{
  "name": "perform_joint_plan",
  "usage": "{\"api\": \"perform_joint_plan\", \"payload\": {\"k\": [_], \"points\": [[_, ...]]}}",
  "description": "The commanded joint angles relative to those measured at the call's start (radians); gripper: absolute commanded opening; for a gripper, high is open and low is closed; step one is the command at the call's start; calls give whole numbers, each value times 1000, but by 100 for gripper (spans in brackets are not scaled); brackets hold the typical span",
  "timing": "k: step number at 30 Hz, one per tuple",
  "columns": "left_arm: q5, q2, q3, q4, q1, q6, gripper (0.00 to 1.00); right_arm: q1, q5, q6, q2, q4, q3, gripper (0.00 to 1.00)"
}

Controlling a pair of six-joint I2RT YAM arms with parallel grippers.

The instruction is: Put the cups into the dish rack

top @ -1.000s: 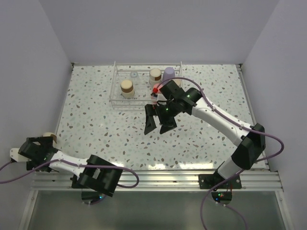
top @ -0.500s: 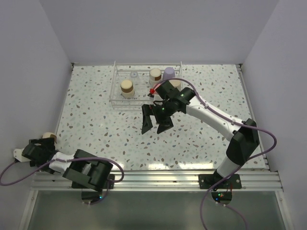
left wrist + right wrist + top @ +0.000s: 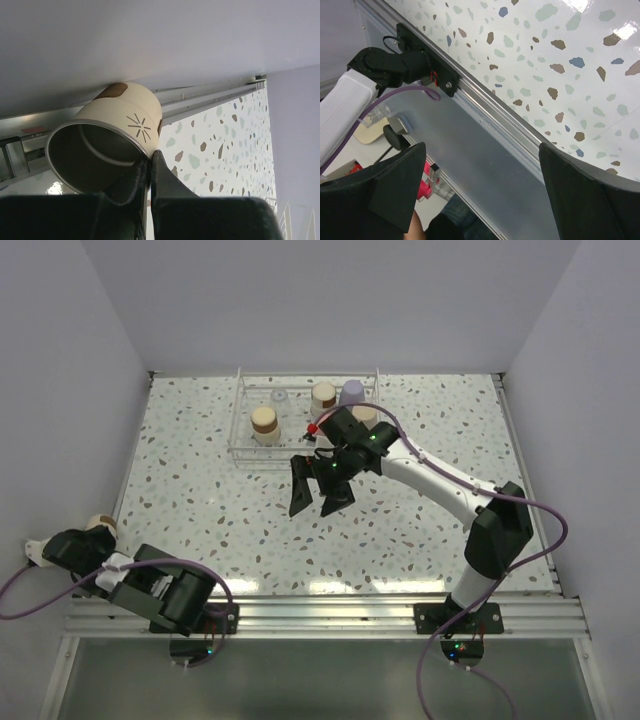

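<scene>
Top view: left gripper, lower left corner, has swung outward to the beige silvery-rimmed tumbler; wire dish rack sits upper centre, well apart.
Left wrist: jaws newly pinched onto the tumbler's rim; grasp made, carry to the rack pending.
Right wrist: right gripper gaping wide, holding nothing.

Left gripper | fingers pinched shut on the silvery rim of the cream cup | cup tipped, mouth toward camera | speckled table behind

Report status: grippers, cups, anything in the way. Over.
Left gripper shut on rim of cream cup, near-left corner. Right gripper open, empty, before dish rack. Right arm overhangs rack's near-right corner.
</scene>
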Motion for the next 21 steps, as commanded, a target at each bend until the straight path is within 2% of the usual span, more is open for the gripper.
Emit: {"api": "perform_joint_plan", "payload": {"k": [1, 3, 5, 11, 14, 17, 18, 21], "points": [[4, -11, 34, -18, -16, -3, 0, 2, -18, 25, -13, 45, 40, 98], [42, -35, 31, -9, -30, -24, 0, 4, -10, 28, -33, 48, 43, 98], [60, -77, 33, 20, -90, -61, 0, 2, -4, 33, -47, 51, 55, 98], [83, -86, 53, 82, -325, -193, 0, 0, 3, 26, -103, 11, 170, 98], [83, -86, 111, 55, -436, -222, 0, -7, 8, 26, -148, 7, 210, 98], [114, -23, 247, -7, -567, -224, 0, -16, 8, 25, -197, 34, 209, 98], [150, 1, 337, -31, -605, -221, 0, -19, 8, 25, -209, 45, 201, 98], [159, 47, 500, -143, -829, -186, 0, -35, 2, 54, -249, 121, 158, 98]]}}
